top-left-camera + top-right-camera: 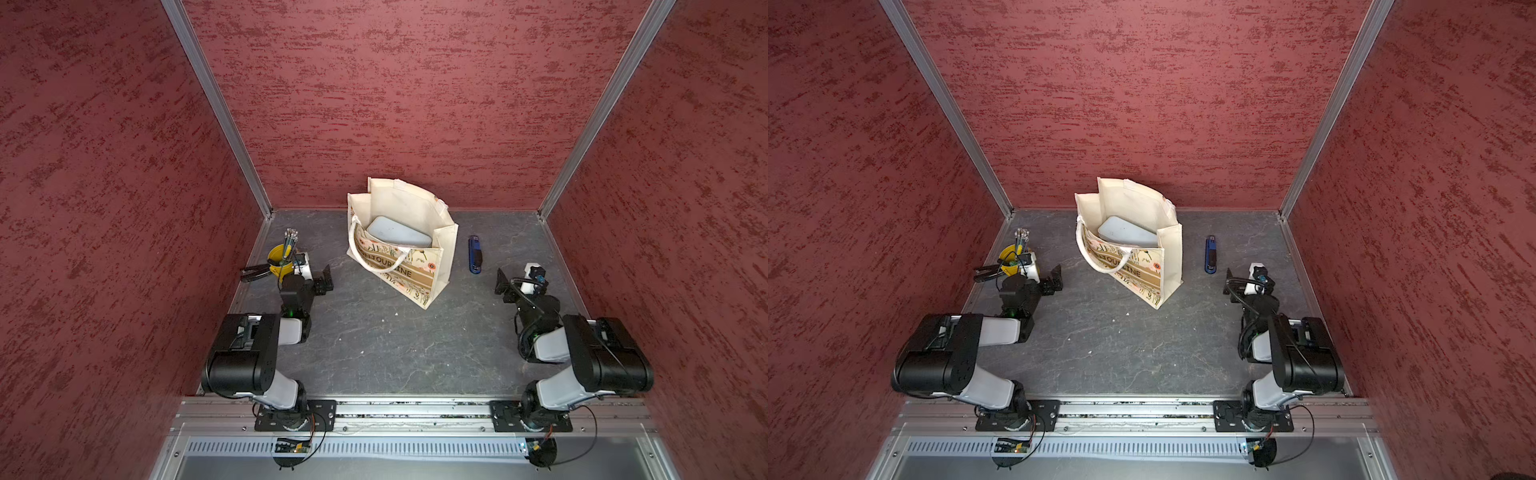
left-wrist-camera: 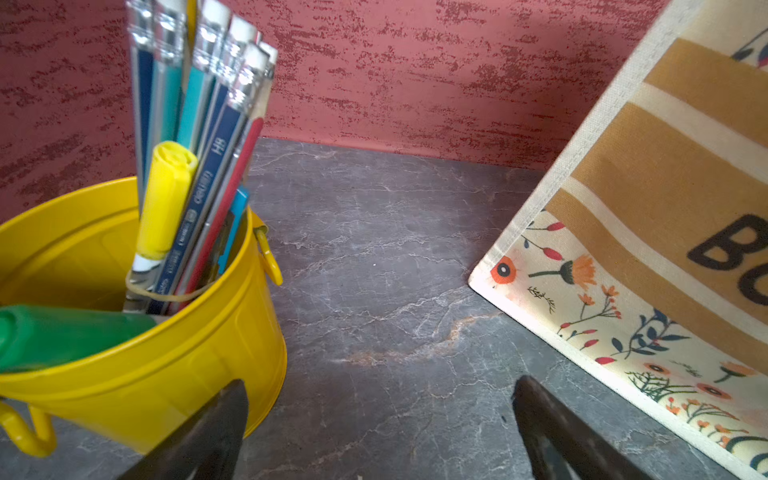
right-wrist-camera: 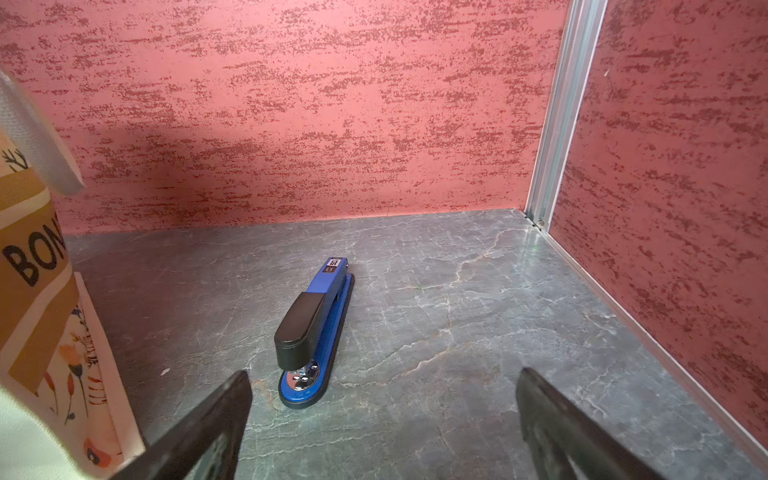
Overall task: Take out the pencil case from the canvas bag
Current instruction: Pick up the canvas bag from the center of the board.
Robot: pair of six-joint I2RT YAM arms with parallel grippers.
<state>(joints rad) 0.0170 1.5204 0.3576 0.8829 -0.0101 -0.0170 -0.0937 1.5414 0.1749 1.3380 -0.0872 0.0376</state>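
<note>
1. The dark marbled bench [image 1: 374, 345] fills the lower middle of both top views. The pencil case lies nowhere on its bare surface, so I judge that 0 steps of the task are done.
2. The canvas bag [image 1: 445, 253] stands upright just above the centre of the frame in both top views. Its mouth is open upward and its printed front is turned toward the arms. Neither arm touches it.
3. The pencil case [image 1: 397, 235] is a pale grey-blue rounded oblong. It sits inside the bag and shows through the open mouth in both top views. How it rests lower down is hidden by the bag's walls.
4. The 2 end effectors flank the bag. The left end effector [image 1: 323, 281] is left of centre and the right end effector [image 1: 504, 286] is right of centre. Each has its fingers spread wide with nothing between them, and each is apart from the bag.
5. The yellow bucket [image 1: 273, 254] of pencils [image 2: 210, 178] stands at the left edge of the bench, beside the left end effector. It plays no part in the task.
6. The blue stapler [image 1: 475, 254] lies flat just right of the bag, also outside the task.
7. All of the task is left, by my reading: reach into the mouth, close on the case, lift it clear of the rim and set it on the bench.
</note>
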